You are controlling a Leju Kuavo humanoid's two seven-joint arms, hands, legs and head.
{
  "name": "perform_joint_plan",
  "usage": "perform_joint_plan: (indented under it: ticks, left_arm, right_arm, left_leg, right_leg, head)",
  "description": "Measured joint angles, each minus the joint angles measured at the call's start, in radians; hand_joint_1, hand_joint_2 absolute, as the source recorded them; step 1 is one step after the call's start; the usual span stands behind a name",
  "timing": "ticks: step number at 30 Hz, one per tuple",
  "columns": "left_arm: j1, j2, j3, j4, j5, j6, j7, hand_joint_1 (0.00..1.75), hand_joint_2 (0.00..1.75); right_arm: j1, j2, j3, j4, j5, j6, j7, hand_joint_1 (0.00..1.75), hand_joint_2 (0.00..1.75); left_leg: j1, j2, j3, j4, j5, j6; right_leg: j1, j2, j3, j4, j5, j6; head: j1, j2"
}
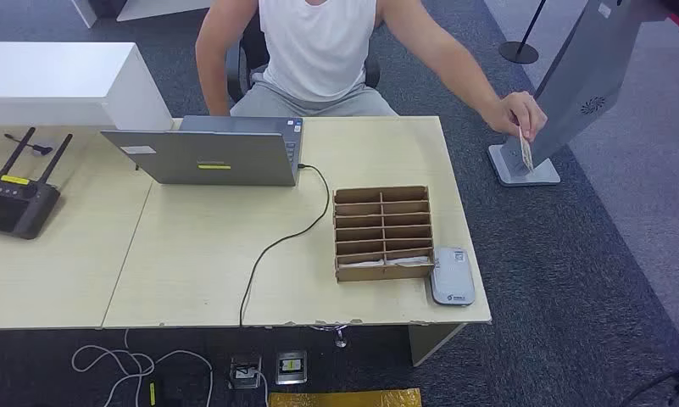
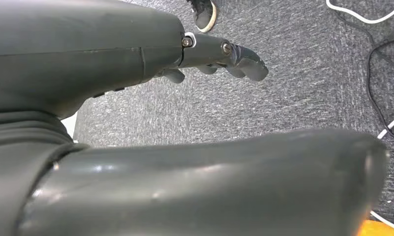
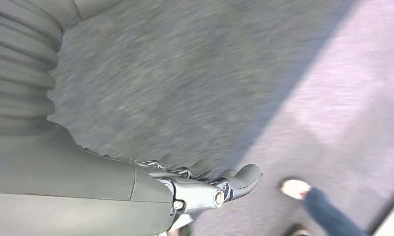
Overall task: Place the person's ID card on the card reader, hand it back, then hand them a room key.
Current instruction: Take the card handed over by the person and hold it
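Desk (image 1: pixel 208 280): pale wood, two joined tops, seen from above in the head view. A person sits at its far side, one arm stretched out past the desk's right end.

Laptop (image 1: pixel 213 154): grey, lid up with its back to the robot, a black cable running from it over the near edge.

Card rack (image 1: pixel 382 231): brown, slotted in two columns, near the desk's right end; pale cards, probably the room keys, lie in the nearest slots.

Card reader (image 1: pixel 452 275): small grey pad, just beside the rack at the near right corner.

Left hand (image 2: pixel 219 61): hangs above grey carpet, fingers loosely curled, holding nothing.

Right hand (image 3: pixel 204 184): also over carpet in a blurred frame, fingers parted and slightly bent, nothing in them.

Person's hand (image 1: pixel 515 112): off the desk's right edge, pinching the ID card.

ID card (image 1: pixel 525 150): thin, pale, hanging edge-on from the person's fingers, well apart from the reader. Judged light, stiff and slick-faced; likely to slip if squeezed weakly. Best taken by its free lower end, thumb on one flat face and fingers on the other, clear of the person's grip.
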Motion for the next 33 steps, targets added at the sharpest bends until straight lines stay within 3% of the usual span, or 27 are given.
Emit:
perform_joint_plan:
  ticks: [12,18,23,28,33]
  left_arm:
    - [0.000,0.000,0.000,0.000,0.002,0.001,-0.004,0.00,0.00]
    - [0.000,0.000,0.000,0.000,0.002,0.004,-0.008,0.00,0.00]
    - [0.000,0.000,0.000,0.000,-0.006,0.006,-0.016,0.00,0.00]
    - [-0.001,0.000,0.000,0.000,-0.019,0.006,-0.022,0.00,0.00]
    - [-0.002,-0.001,-0.002,0.000,-0.030,0.004,-0.026,0.00,0.00]
  right_arm:
    - [-0.128,-0.028,0.110,-0.053,-0.201,0.003,-0.056,0.00,1.75]
    - [-0.197,-0.025,0.261,-0.110,-0.356,-0.012,-0.075,0.00,1.75]
    - [-0.221,-0.012,0.469,-0.196,-0.453,-0.080,-0.109,0.00,1.75]
    - [-0.229,0.006,0.679,-0.296,-0.391,-0.158,-0.116,0.00,1.75]
    - [-0.221,0.041,0.883,-0.412,-0.181,-0.216,-0.109,0.00,1.75]
  left_leg:
    - [0.000,-0.003,-0.003,0.000,0.000,0.000]
    - [0.000,-0.005,-0.003,0.000,0.001,0.001]
    - [0.000,-0.006,-0.004,0.000,0.001,0.001]
    - [0.001,-0.006,-0.004,0.000,0.001,0.001]
    - [0.001,-0.005,-0.003,0.000,0.002,0.000]
  right_leg:
    - [0.000,-0.004,-0.001,0.000,0.000,0.000]
    - [0.000,-0.007,0.000,0.000,0.000,0.000]
    - [0.001,-0.007,0.000,0.001,0.000,0.000]
    - [0.001,-0.007,0.000,0.001,0.000,0.000]
    - [0.001,-0.006,0.000,0.001,0.000,0.000]
  head:
    - [0.000,0.000]
    - [0.000,0.000]
    - [0.000,0.000]
    - [0.000,0.000]
    - [0.000,0.000]
